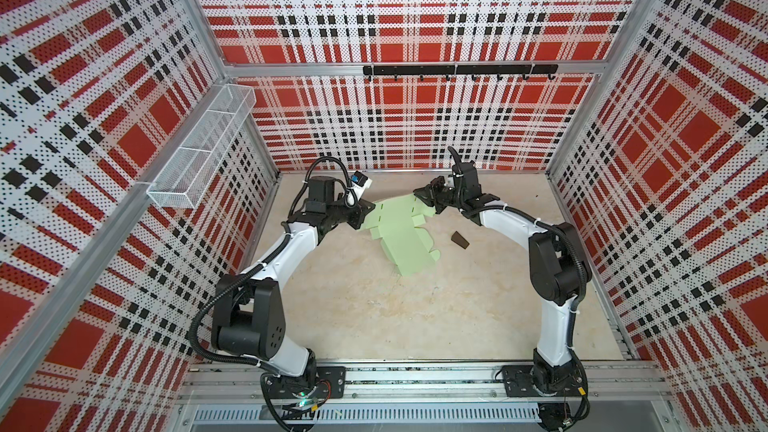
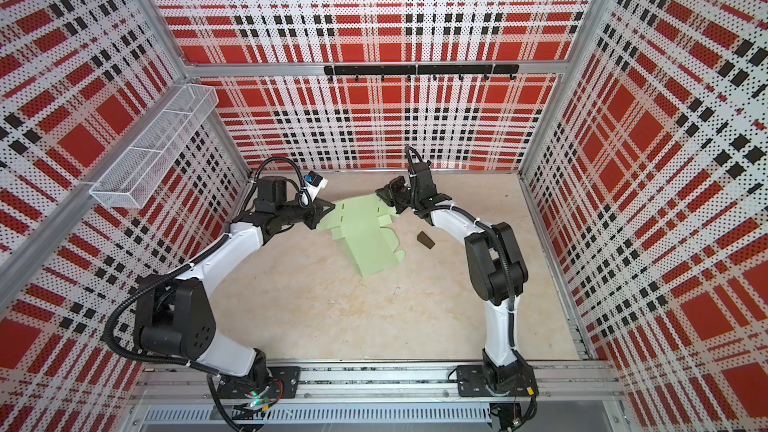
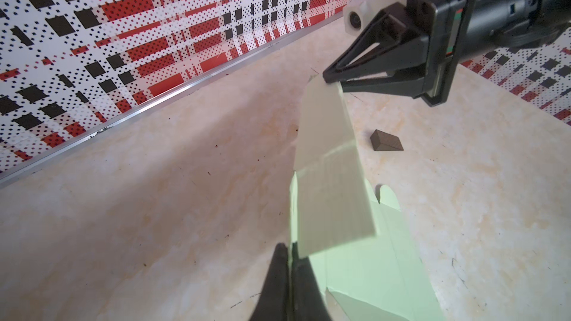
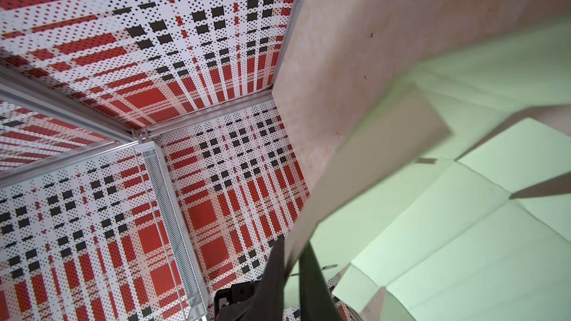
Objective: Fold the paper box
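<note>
Closest to the lens in the left wrist view, the left end effector [image 3: 289, 253] sits at the lower middle of the frame, clamped together on one edge of the paper box [image 3: 333, 199]. From there a long flap rises toward the upper right, where the right end effector [image 3: 335, 80] pinches its far end. A small brown wedge [image 3: 386, 142] lies on the surface [image 3: 154, 211] at right of centre, apart from the sheet.

At the bottom edge of the right wrist view, the right end effector [image 4: 292, 260] grips a raised flap. The paper box [image 4: 463, 242] spreads open across the right half, creased but with no panels locked.

Both top views show the paper box [image 1: 399, 238] in the middle. Its far part is lifted between the left end effector [image 1: 368, 213] and the right end effector [image 1: 424, 201], and its near part rests on the surface.

Folding looks barely begun. One flap is turned up, no walls stand and the tabs hang loose, so nearly all the folding and tucking remains.
</note>
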Robot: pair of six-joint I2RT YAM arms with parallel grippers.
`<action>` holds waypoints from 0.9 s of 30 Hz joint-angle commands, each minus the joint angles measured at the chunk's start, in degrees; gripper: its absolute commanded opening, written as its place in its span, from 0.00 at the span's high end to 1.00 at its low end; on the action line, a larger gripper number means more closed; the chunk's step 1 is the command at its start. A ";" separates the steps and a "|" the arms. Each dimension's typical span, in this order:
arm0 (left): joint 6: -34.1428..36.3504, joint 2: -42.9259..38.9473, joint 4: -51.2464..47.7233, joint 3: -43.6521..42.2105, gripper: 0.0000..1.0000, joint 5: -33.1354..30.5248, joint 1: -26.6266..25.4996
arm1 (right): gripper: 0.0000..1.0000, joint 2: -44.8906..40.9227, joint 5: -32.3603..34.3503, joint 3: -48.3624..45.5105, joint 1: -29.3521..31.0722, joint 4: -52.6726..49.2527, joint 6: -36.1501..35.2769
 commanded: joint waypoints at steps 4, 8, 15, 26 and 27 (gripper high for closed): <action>1.86 -0.55 -1.61 0.95 0.59 0.04 0.40 | 1.00 -1.68 0.72 0.91 -0.14 1.36 -1.18; 3.73 -2.12 -6.82 3.34 0.43 3.60 2.26 | 1.00 -1.40 0.61 2.12 -0.41 -0.13 -2.21; 4.43 -3.47 -14.34 8.61 0.33 11.86 6.03 | 1.00 -1.20 -0.57 3.63 -0.41 -4.08 -5.97; 16.76 0.69 -20.24 9.97 0.26 2.30 -1.11 | 1.00 -1.93 -4.67 5.59 0.54 -9.26 -11.80; 17.53 0.91 -20.73 10.12 0.26 2.34 -1.57 | 1.00 -1.78 -5.08 6.38 0.68 -10.90 -13.21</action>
